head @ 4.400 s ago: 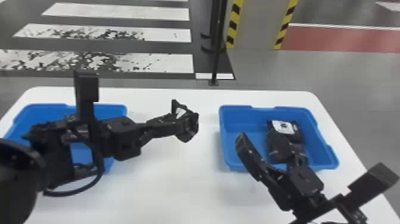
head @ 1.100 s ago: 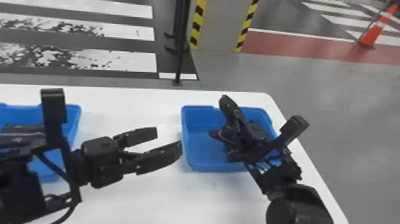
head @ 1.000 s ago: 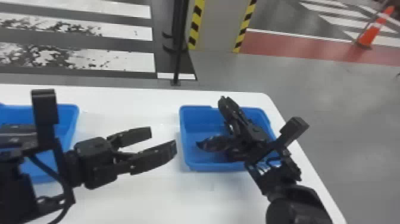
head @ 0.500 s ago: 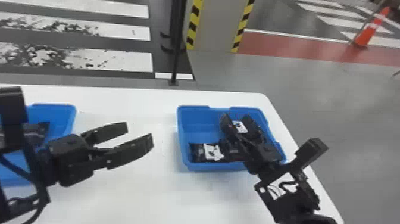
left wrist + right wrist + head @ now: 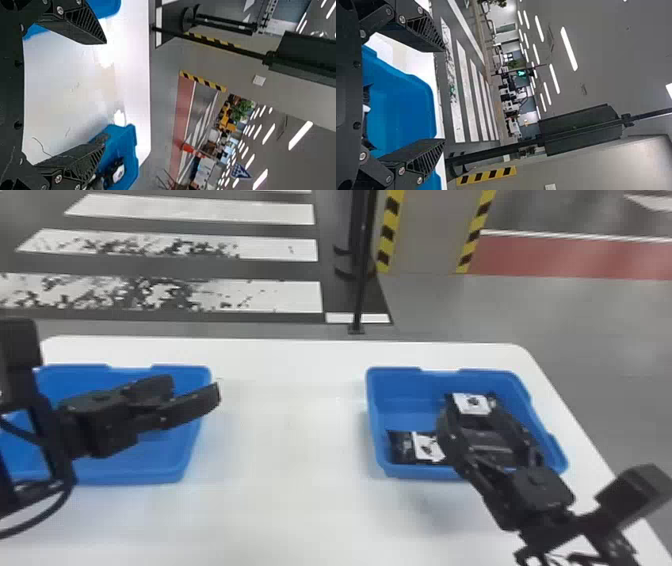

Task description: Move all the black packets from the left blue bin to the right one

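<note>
In the head view, my left gripper (image 5: 196, 384) is open above the right part of the left blue bin (image 5: 135, 476). My right gripper (image 5: 470, 406) stands open over the right blue bin (image 5: 425, 474). One black packet with a white label (image 5: 427, 446) lies at that bin's front left; another labelled packet (image 5: 472, 404) shows between the right fingers, farther back. The arm hides part of the bin. In the left wrist view, the left gripper (image 5: 105, 95) has nothing between its fingers. In the right wrist view, the right gripper (image 5: 444, 95) is spread above the blue bin (image 5: 401, 114).
The white table (image 5: 290, 430) stretches between the two bins. Behind it, a black pole (image 5: 361, 265) stands on the floor near a pillar with yellow-black stripes (image 5: 425, 230).
The head view has swung left. My left gripper has moved left from between the bins to over the left bin. The right gripper has turned and shifted, uncovering packets in the right bin.
</note>
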`<state>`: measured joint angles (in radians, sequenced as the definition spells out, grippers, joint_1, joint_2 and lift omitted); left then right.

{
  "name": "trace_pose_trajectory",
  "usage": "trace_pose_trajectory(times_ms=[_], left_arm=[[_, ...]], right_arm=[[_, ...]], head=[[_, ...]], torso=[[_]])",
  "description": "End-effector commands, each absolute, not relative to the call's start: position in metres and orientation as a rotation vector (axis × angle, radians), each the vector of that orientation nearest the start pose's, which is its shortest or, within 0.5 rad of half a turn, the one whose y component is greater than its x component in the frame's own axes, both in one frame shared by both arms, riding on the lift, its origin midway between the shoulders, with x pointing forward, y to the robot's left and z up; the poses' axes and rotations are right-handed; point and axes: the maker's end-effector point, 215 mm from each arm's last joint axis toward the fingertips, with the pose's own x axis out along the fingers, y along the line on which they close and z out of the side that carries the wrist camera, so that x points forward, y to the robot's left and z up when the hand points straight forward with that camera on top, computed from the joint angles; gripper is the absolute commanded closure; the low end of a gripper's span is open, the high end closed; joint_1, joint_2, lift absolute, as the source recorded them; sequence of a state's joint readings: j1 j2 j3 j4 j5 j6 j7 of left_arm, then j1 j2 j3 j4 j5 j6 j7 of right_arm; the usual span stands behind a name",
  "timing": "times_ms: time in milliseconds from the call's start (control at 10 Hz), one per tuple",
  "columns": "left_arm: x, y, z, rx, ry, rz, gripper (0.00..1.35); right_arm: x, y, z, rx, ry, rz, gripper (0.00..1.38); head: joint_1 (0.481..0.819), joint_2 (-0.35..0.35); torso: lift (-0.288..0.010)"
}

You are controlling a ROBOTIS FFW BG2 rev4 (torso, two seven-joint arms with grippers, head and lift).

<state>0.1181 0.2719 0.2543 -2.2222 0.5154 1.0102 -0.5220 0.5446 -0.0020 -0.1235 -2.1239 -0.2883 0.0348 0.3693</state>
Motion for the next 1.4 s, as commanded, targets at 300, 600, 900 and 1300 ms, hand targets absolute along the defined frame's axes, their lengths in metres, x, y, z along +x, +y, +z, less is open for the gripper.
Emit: trace_pose_trajectory(times_ms=[300,600,900,1300], left_arm=[[0.524,0.333,-0.324,-0.252,0.48,-0.289,0.14],[0.546,0.387,-0.367,-0.25,0.609,-0.164,0.14],[0.559,0.412,-0.406,-0.265,0.715,-0.089,0.14],[0.576,0.39,-0.432,-0.289,0.759,-0.135,0.18]], right_arm=[[0.381,-0.213,-0.314,0.199,0.034,0.257,0.24],[0.371,-0.197,-0.323,0.23,0.065,0.28,0.24],[0.369,-0.195,-0.328,0.236,0.081,0.284,0.24],[0.369,-0.192,-0.333,0.259,0.089,0.287,0.24]], head=[[0.695,0.101],[0.695,0.183],[0.695,0.248],[0.695,0.25]], torso=[[-0.185],[-0.185],[-0.185],[-0.185]])
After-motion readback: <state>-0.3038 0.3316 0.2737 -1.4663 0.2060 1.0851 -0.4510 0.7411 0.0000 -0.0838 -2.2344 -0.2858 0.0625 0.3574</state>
